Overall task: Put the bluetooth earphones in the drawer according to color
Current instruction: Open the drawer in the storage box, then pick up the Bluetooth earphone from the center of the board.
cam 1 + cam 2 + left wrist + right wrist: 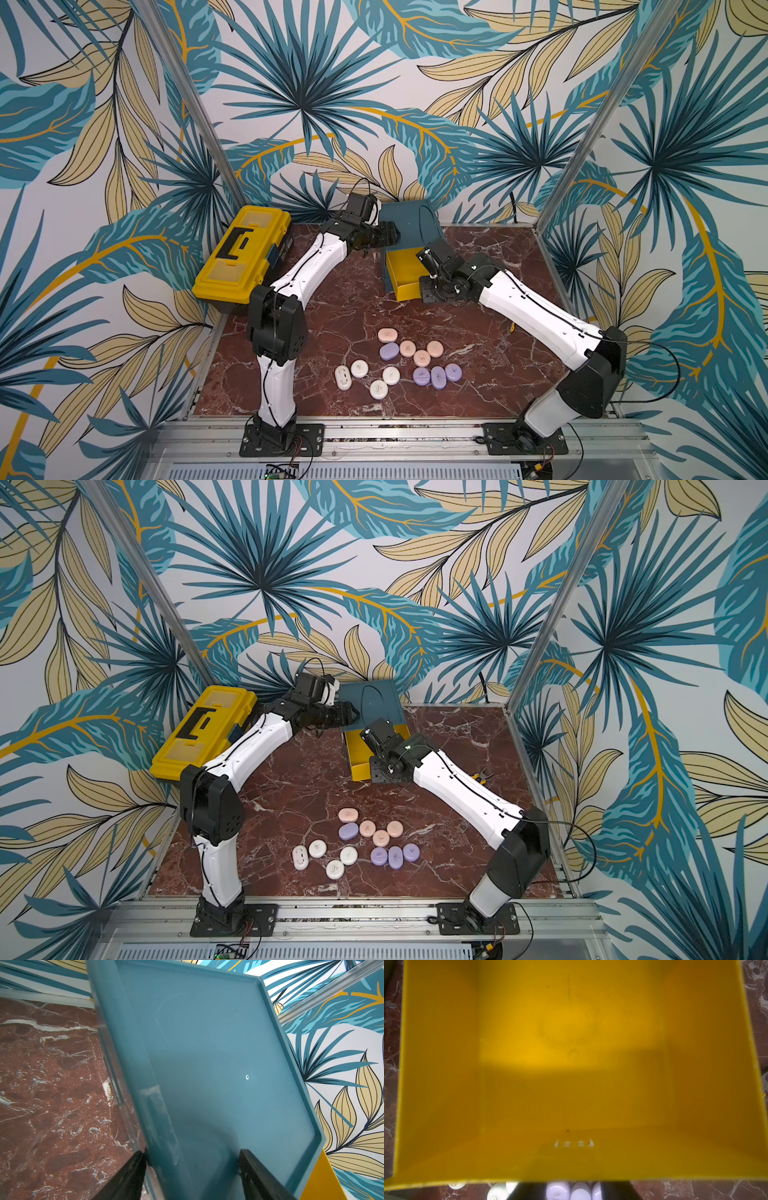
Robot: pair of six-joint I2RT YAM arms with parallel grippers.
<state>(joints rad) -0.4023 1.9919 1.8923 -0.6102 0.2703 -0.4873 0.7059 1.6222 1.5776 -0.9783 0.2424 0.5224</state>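
Note:
The teal drawer cabinet (409, 216) (374, 696) stands at the back of the table with its yellow top drawer (401, 270) (571, 1064) pulled out and empty. My left gripper (392, 235) (192, 1151) is clamped over the cabinet's (207, 1043) upper left edge. My right gripper (428, 286) (573, 1190) sits at the drawer's front; its fingers stand apart and their tips are hidden behind the front wall. The earphones lie near the table's front in both top views: peach (388, 335), lilac (389, 351) (557, 1190) and white (359, 368) (496, 1192) groups.
A yellow-and-black toolbox (245, 253) (199, 733) lies shut at the back left, beside the left arm. Yellow-handled pliers (482, 776) peek out behind the right arm. Patterned walls and aluminium posts close the marble table (340, 299) on three sides.

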